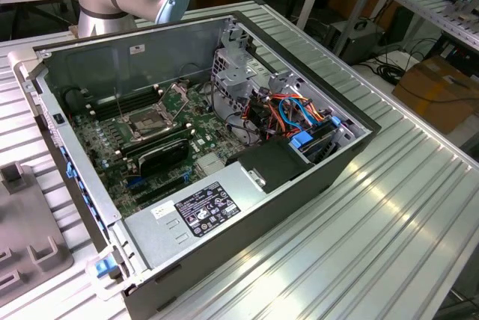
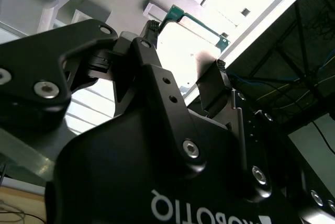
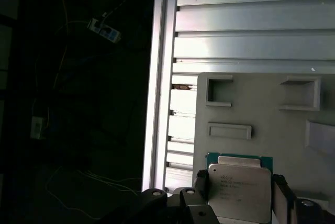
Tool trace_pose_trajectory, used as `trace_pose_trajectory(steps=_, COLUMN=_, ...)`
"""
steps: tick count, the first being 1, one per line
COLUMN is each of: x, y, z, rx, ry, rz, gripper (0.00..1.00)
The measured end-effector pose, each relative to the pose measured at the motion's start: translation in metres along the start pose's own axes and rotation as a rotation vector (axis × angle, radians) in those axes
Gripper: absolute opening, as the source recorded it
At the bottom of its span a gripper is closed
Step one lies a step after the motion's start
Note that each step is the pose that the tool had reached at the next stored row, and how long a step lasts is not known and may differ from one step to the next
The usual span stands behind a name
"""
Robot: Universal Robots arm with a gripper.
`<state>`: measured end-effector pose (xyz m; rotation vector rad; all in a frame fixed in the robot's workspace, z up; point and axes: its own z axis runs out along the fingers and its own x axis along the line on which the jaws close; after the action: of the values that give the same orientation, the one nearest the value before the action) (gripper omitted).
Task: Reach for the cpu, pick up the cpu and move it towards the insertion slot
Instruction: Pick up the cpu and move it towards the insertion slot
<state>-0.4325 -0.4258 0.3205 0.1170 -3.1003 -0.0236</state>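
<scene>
**A:** Where is the chip (image 3: 238, 192)?

**B:** On the grey tray (image 3: 256, 106), close to the tray's edge, lid up. In both wrist views the claw (image 3: 241, 185) pinches it by two opposite edges, one finger (image 3: 201, 181) on each side. I cannot tell whether it has left the tray.

**A:** How will it handle?

**B:** I judge it light, thin and stiff. The smooth metal lid looks slippery and the underside is likely delicate. The bare edges are the place to hold it, kept level, with a mild squeeze.

**A:** And the surface and room?

**B:** The tray lies on a ribbed metal table (image 3: 251, 25). Past the tray comes the table's rail, then a dark drop with loose cables. The socket (image 1: 146, 122) sits inside the open computer case (image 1: 135, 54); how far that is from the tray I cannot tell
</scene>
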Motion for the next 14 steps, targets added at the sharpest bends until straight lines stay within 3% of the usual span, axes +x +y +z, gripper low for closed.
trace_pose_trajectory(steps=14, x=0.0001, y=0.0000, z=-0.0028, rx=0.0001, ry=0.0001, rz=0.000, gripper=0.55)
